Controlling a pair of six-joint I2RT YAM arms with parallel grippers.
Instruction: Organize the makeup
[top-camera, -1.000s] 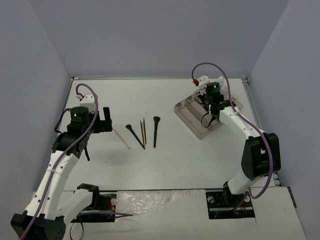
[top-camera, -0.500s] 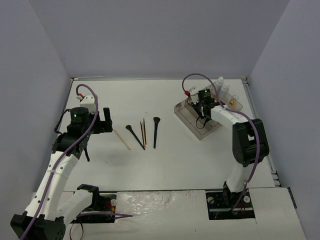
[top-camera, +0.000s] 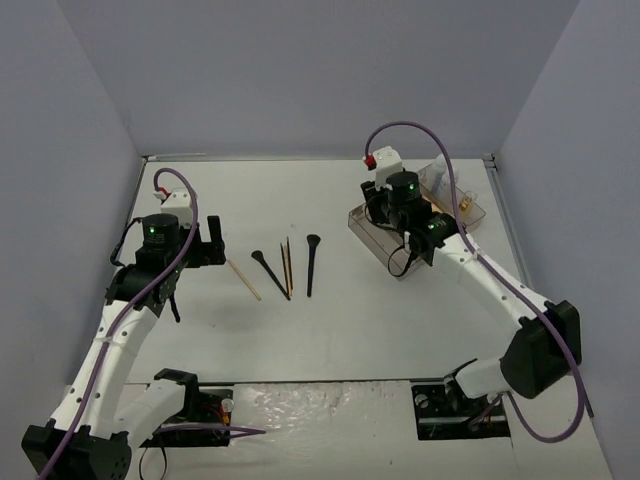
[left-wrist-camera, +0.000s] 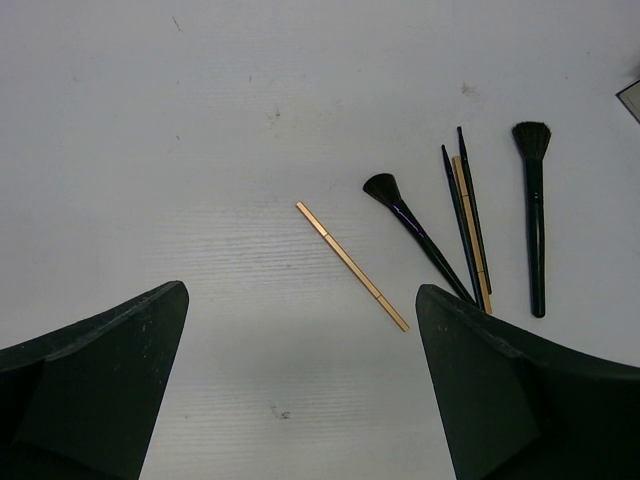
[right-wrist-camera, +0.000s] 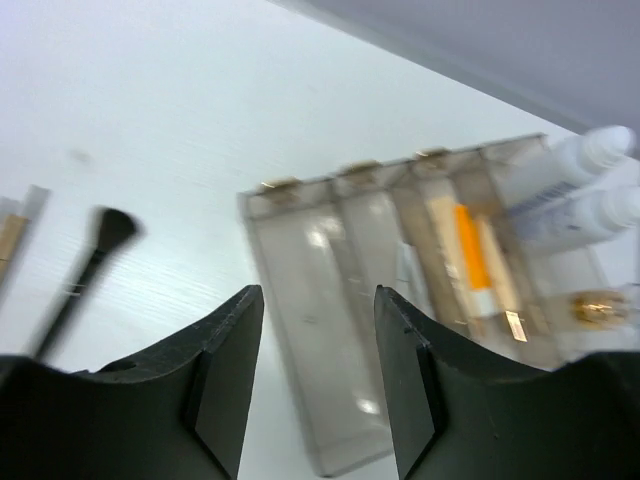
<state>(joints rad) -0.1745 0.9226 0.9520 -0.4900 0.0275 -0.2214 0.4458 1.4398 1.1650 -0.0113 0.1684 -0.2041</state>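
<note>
On the white table (top-camera: 330, 320), just ahead of the right claw (right-wrist-camera: 318, 295): the clear tray (right-wrist-camera: 290, 250). Far to that claw's right, inside the tray, two white bottles (right-wrist-camera: 590, 185); likely light and smooth, best pinched round the middle. Nearer the claw, an orange tube (right-wrist-camera: 470, 255), probably soft, so squeeze gently. Ahead and to the right of the left claw (left-wrist-camera: 300, 300), black brushes (left-wrist-camera: 533, 215) and tan sticks (left-wrist-camera: 351, 265); thin, stiff, quick to roll, so grab mid-handle. Beside the bottles, a tiny amber vial (right-wrist-camera: 598, 305), maybe breakable. Both claws spread apart, holding nothing. A second ago: right claw pressed together, further along the tray; left claw same.
</note>
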